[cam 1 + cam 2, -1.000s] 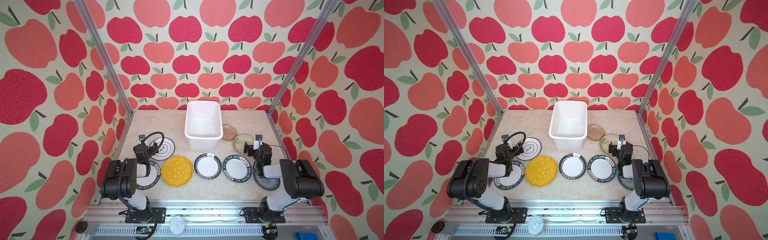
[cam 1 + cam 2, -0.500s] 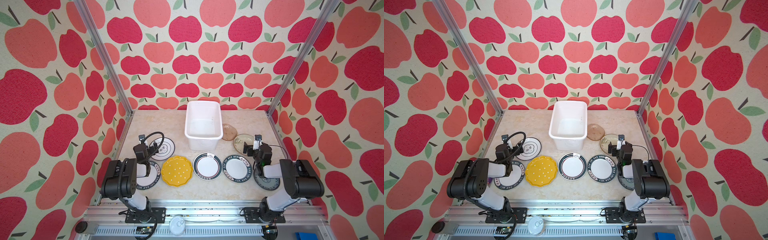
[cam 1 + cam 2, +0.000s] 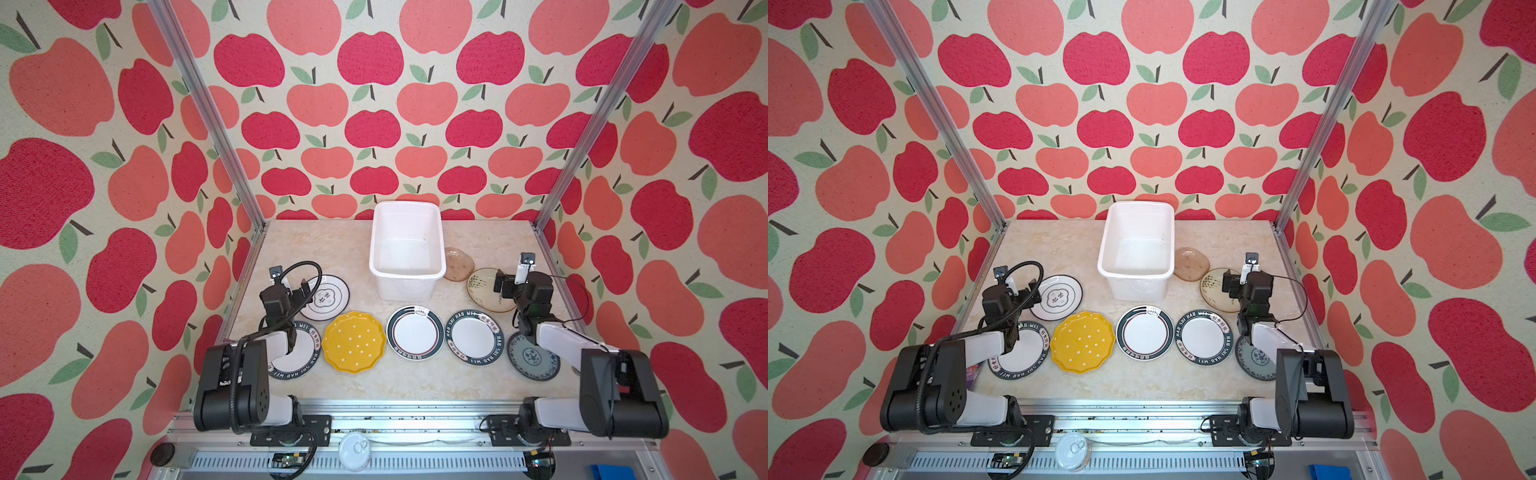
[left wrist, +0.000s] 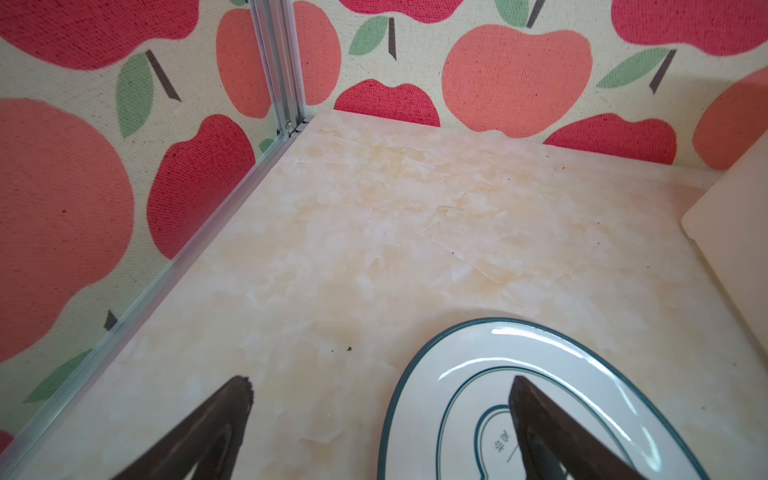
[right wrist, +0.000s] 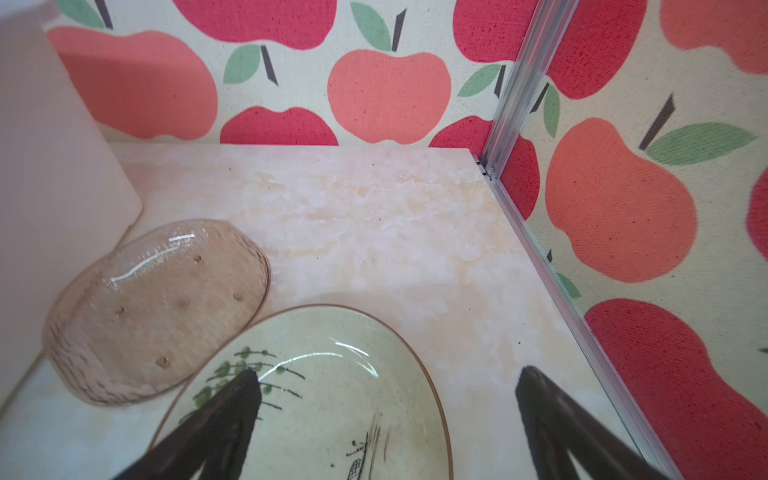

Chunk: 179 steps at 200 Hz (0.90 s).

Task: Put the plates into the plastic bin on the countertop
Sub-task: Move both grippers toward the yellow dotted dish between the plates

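The white plastic bin stands empty at the middle back of the countertop. In front lie a yellow dotted plate, a dark-rimmed plate, a lettered plate and a blue-patterned plate. Another lettered plate lies partly under my left arm. My left gripper is open and empty, straddling the edge of a white green-lined plate. My right gripper is open and empty over the cream plate, beside the translucent brown plate.
Aluminium rails edge the countertop on both sides, with apple-patterned walls close behind them. A metal frame rail runs along the front, with a round white lid below it. The bin wall stands just beside the brown plate.
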Available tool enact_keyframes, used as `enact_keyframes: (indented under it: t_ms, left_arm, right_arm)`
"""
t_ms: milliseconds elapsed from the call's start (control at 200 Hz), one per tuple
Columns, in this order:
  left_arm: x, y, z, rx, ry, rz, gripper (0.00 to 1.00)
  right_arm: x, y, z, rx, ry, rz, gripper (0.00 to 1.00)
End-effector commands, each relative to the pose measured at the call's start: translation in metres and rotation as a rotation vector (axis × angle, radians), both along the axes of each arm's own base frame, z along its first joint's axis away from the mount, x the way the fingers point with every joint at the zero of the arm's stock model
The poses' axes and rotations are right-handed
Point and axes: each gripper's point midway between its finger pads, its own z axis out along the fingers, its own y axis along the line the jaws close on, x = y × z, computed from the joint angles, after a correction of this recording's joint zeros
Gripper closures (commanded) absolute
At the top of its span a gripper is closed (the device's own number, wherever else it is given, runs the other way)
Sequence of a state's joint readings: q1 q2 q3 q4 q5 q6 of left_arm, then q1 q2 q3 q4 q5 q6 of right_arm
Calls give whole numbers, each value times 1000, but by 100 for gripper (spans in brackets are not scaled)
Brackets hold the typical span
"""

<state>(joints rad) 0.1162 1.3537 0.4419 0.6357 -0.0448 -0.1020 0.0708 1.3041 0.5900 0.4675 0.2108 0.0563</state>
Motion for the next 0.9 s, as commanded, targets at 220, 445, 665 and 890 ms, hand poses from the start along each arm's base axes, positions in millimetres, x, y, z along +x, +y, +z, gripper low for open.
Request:
enact_keyframes:
  t_ms: [220,445,665,890]
  left_arm:
    - [-54,29,20,-738,137,269,1]
    - [-61,-28,12,-626,475,119,5]
    - [-94,-92,-10,-570,815,-112,7]
    - [-123,-144,-15,-543,977,-370,4]
  right_arm:
    - [-52,38,69,706,152,21,1]
    - [-108,94,51,882,407,-24,1]
    - [-161,179,26,976,588,-15,1]
    - [-187,272,-4,1000,723,92,1]
